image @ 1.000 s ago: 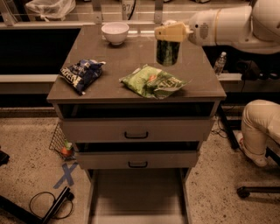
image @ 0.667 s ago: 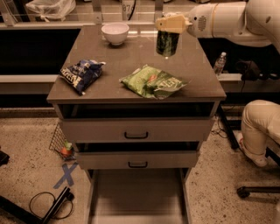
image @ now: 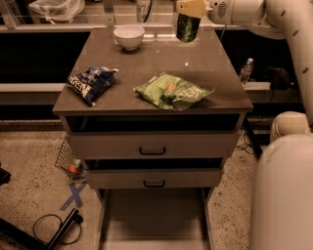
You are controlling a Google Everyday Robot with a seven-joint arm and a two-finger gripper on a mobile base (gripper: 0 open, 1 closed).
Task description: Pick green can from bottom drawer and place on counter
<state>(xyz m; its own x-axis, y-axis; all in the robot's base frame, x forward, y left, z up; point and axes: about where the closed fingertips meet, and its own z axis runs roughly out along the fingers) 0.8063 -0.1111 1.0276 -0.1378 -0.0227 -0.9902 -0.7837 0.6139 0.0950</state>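
My gripper [image: 189, 10] is shut on the green can [image: 186, 27], gripping it by its top. The can hangs upright over the far right part of the counter [image: 146, 63], near the back edge, and its base is well clear of the surface. The arm reaches in from the upper right. The bottom drawer [image: 154, 217] is pulled out at the foot of the cabinet, and its flat grey floor is bare.
On the counter lie a white bowl [image: 129, 36] at the back, a blue chip bag [image: 91, 83] at the left and a green chip bag [image: 172, 91] at the front middle. Two upper drawers [image: 152, 145] stand slightly open. A water bottle [image: 246, 71] stands right of the cabinet.
The gripper has carried the green can farther back over the counter, toward its rear edge. The bags and the bowl have not moved.
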